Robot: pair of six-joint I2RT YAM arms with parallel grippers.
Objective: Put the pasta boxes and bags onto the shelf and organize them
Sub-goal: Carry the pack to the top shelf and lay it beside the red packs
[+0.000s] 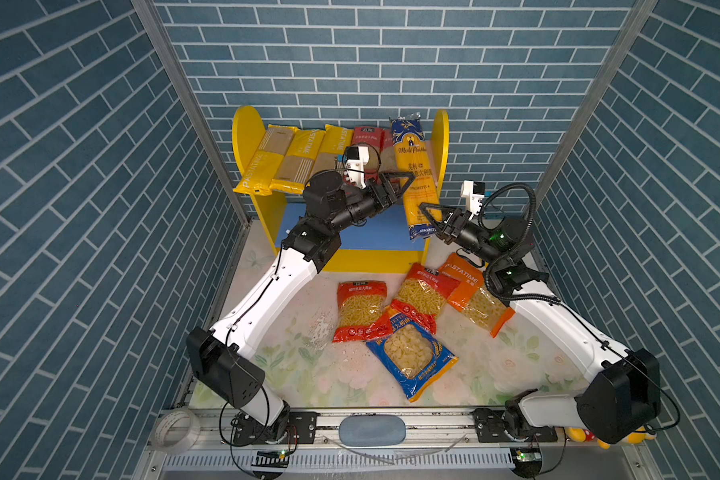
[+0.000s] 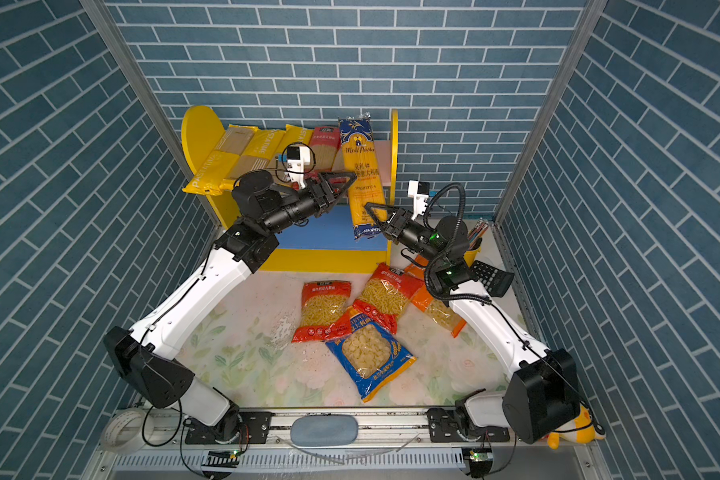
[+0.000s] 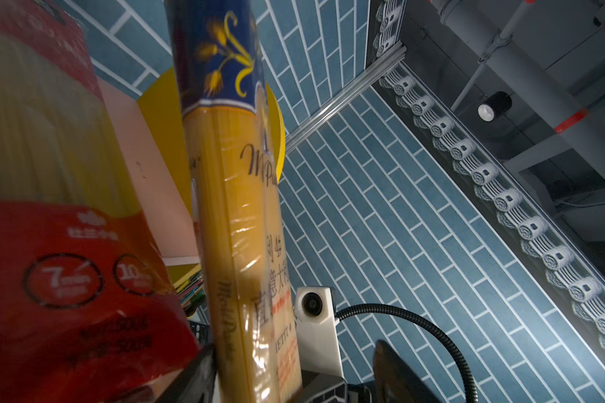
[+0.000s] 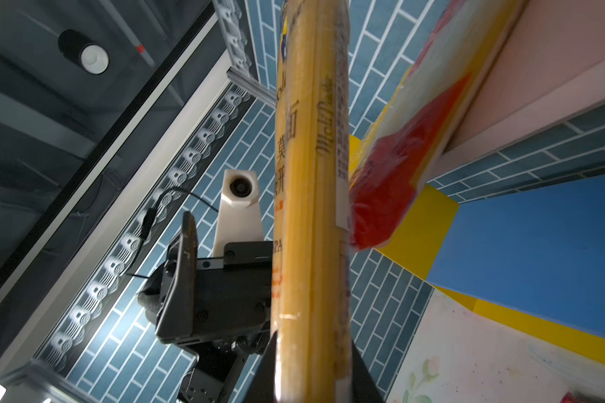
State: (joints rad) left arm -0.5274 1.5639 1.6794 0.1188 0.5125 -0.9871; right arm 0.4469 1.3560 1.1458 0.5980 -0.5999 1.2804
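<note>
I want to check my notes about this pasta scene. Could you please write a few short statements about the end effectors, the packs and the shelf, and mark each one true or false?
1. The right end effector grips the lower part of the blue-topped spaghetti pack. True.
2. The left end effector is closed on that same pack. False: its jaws stand open beside the middle of the pack.
3. The blue bag lies on the lower board of the shelf. False: it lies on the table, in front of the shelf.
4. Three yellow spaghetti packs rest side by side on the shelf's upper level. True.
</note>
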